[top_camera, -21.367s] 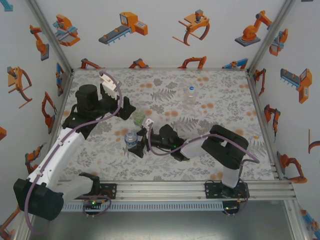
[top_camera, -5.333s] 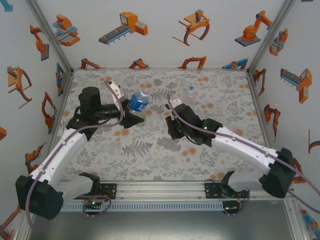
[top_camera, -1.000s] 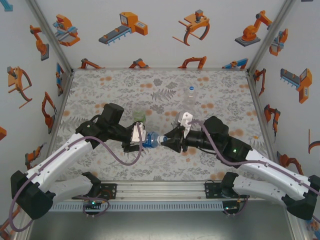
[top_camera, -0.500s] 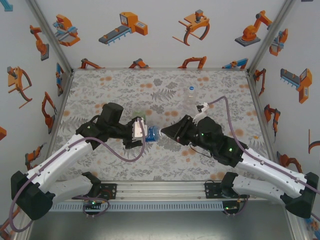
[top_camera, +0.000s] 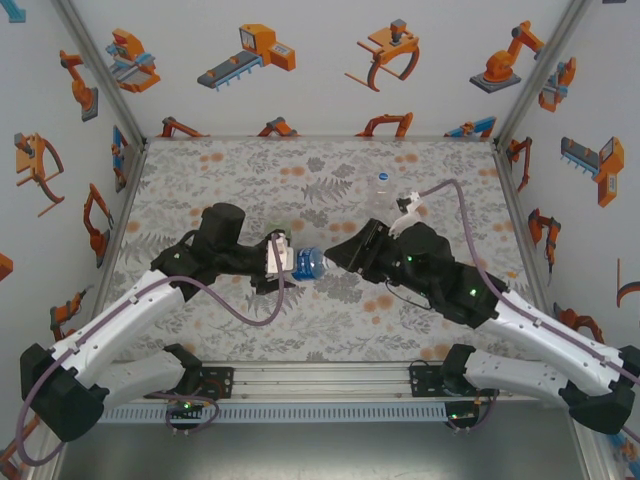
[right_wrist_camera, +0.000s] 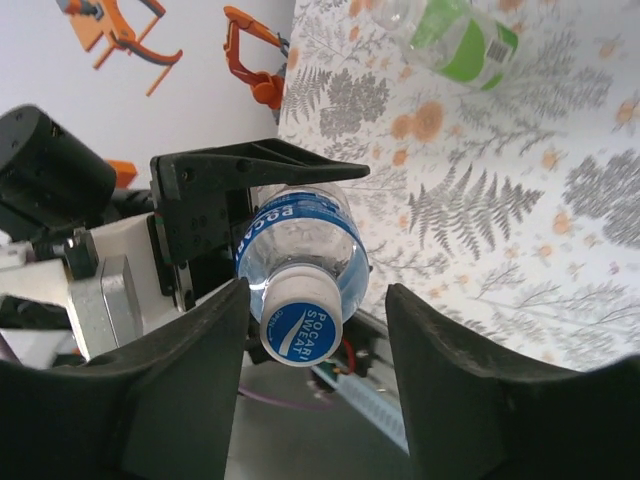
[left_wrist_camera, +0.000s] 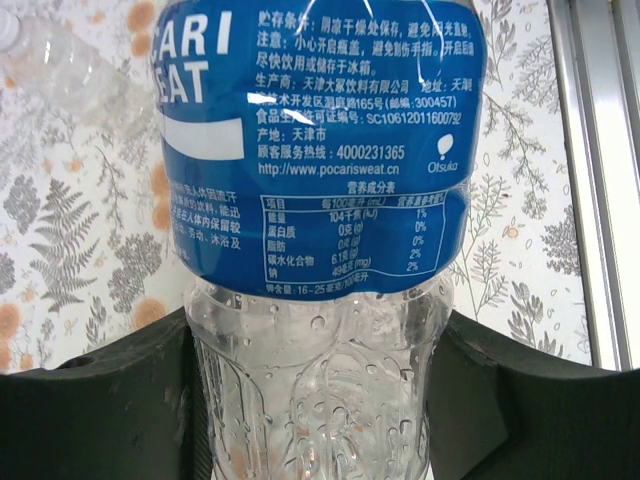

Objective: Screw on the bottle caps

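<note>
A second ago the right pincer (top_camera: 336,257) was clamped on the cap (right_wrist_camera: 298,331); now its fingers stand apart, one on either side of the cap with a gap each way, so it has let go after a twist. The cap sits square on the neck of the blue-label bottle (top_camera: 308,264), so it is probably threaded on; whether it is tight I cannot tell, and another turn may be needed.

The left pincer (top_camera: 288,262) has not let go; it is clamped on the bottle's lower body and holds it sideways above the middle of the counter (top_camera: 250,330), cap toward 3 o'clock.

The bottle is thin clear plastic, ribbed near the base and beaded with droplets inside; its wrap is glossy blue with white print. The cap is hard and round, with a white rim and a blue printed top. The pincer fingers are matte black wedges.

The green bottle (right_wrist_camera: 457,36) lies at 10 o'clock from the held one, not yet handled.
</note>
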Available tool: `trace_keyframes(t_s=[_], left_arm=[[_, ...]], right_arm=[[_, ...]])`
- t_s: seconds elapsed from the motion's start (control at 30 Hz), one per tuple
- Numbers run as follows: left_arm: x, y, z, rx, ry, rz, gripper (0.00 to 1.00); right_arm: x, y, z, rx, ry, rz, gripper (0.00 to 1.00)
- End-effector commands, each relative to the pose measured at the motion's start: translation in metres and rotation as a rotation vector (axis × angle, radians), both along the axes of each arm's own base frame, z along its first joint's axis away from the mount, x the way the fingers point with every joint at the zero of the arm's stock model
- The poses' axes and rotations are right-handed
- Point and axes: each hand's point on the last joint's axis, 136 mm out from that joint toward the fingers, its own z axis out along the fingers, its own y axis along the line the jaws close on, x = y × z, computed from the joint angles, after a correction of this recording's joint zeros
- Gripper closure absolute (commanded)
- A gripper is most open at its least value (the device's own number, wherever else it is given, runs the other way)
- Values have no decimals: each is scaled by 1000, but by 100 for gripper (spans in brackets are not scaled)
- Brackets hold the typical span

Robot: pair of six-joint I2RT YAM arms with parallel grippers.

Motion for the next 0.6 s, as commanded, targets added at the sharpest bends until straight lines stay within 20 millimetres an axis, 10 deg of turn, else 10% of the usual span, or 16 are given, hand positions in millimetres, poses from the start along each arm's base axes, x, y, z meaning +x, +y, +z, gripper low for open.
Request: trace_keyframes(t_s=[0.0, 0.27, 0.57], left_arm=[[-8, -4, 22, -68, -33, -53, 100], [-15, -4, 17, -54, -17, -98, 100], [-25, -6, 19, -70, 2, -153, 100]], right_arm=[[-5, -15, 29, -144, -223, 60, 45], [-51, 8, 78, -364, -868, 487, 45], [-97, 29, 52, -562, -1373, 957, 46]])
